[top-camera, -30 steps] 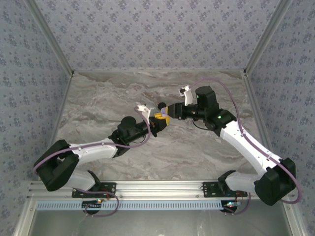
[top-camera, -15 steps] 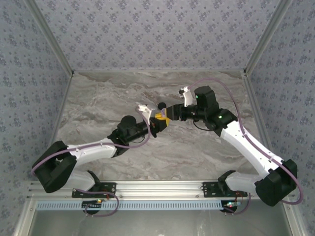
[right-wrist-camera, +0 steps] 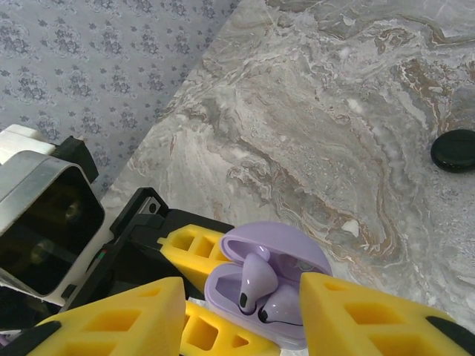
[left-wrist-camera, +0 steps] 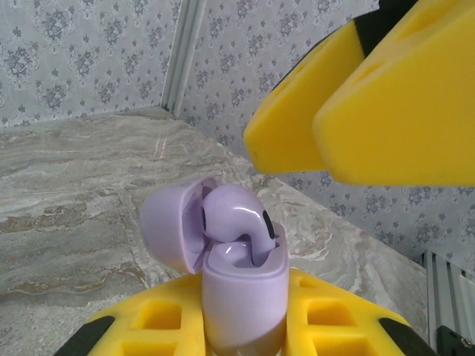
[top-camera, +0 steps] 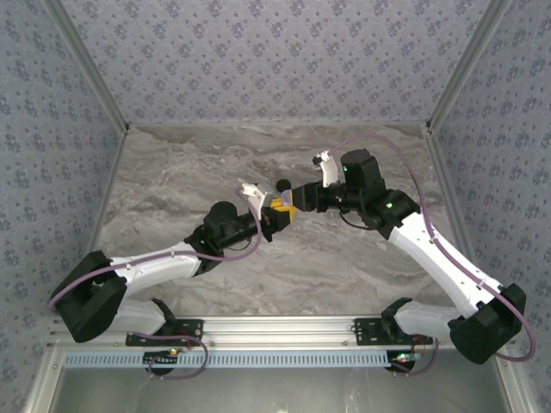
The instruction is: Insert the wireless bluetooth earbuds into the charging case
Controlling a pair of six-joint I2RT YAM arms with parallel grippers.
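Top external view: the left gripper (top-camera: 277, 215) is clamping a lilac charging case (top-camera: 278, 200) above the middle of the marble-patterned table (top-camera: 172, 181). The right gripper (top-camera: 295, 196) is meeting it from the right, and a black disc (top-camera: 283, 184) is lying on the table just behind them.

Left wrist view: the case is standing upright between the left gripper's yellow fingers (left-wrist-camera: 330, 319), which are pressing on its lower body. Its lid (left-wrist-camera: 171, 230) is hanging open to the left. One of the earbuds (left-wrist-camera: 234, 211) is sitting in the case, its rounded top sticking out. The right gripper's yellow pads are hovering up and to the right, apart from the case.

Right wrist view: the right gripper's jaws are standing spread and holding nothing, one finger on each side of the open case. Both earbuds are lying inside it, side by side. The disc is resting well apart on the table.
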